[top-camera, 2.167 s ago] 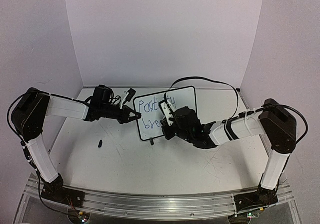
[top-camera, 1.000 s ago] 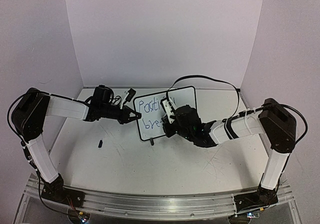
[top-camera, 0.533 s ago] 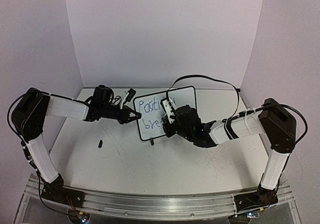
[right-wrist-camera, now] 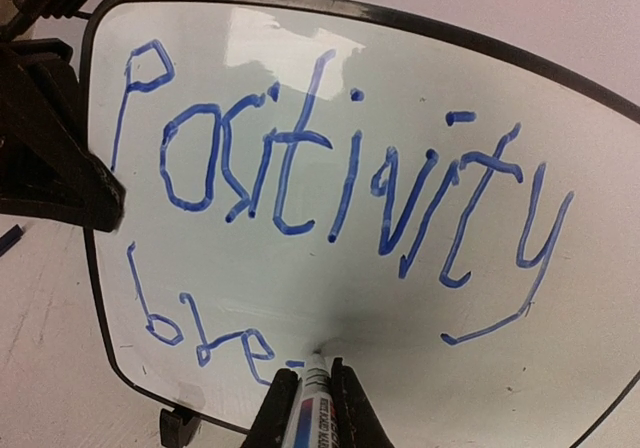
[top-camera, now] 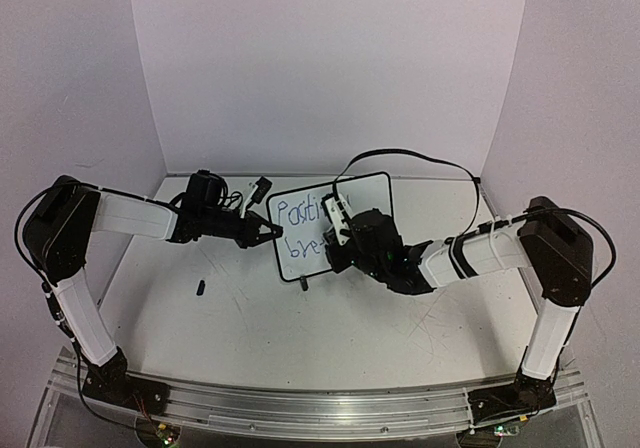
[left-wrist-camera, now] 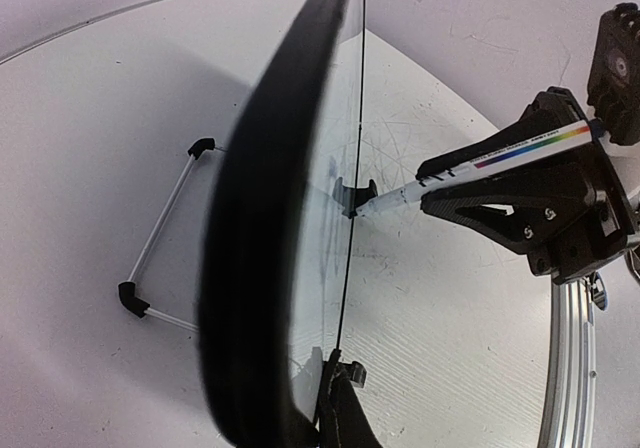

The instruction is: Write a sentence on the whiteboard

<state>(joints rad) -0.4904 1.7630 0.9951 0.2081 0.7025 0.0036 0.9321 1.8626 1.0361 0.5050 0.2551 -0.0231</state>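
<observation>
I am counting one whiteboard [top-camera: 366, 196], one marker [left-wrist-camera: 500, 158], two tools and one small dark piece [top-camera: 200, 288] lying alone on the tabletop [top-camera: 250, 318]. That piece is sitting on the near side of the left tool [top-camera: 268, 230], well apart from it. The left tool is reaching in from the side and pinching the whiteboard by its left edge. Its black fingers are closing over the frame there and holding the whiteboard upright just past their tips. The right tool [right-wrist-camera: 312, 408] is pressing its two fingers together on the marker, which is sticking out straight ahead between them. The marker's tip is touching the white surface directly in front of that tool, low on the whiteboard. The sentence [right-wrist-camera: 330, 168] is showing in blue in two lines. "Positivity" is running across above the right tool. Below it I am reading "bre" and a short stroke, ending just to the left of the marker tip. One black foot [right-wrist-camera: 178, 426] of the whiteboard is showing to the lower left of the right tool, resting on the tabletop. From the left wrist I am looking along the whiteboard nearly edge-on, with the marker meeting it from the right.
</observation>
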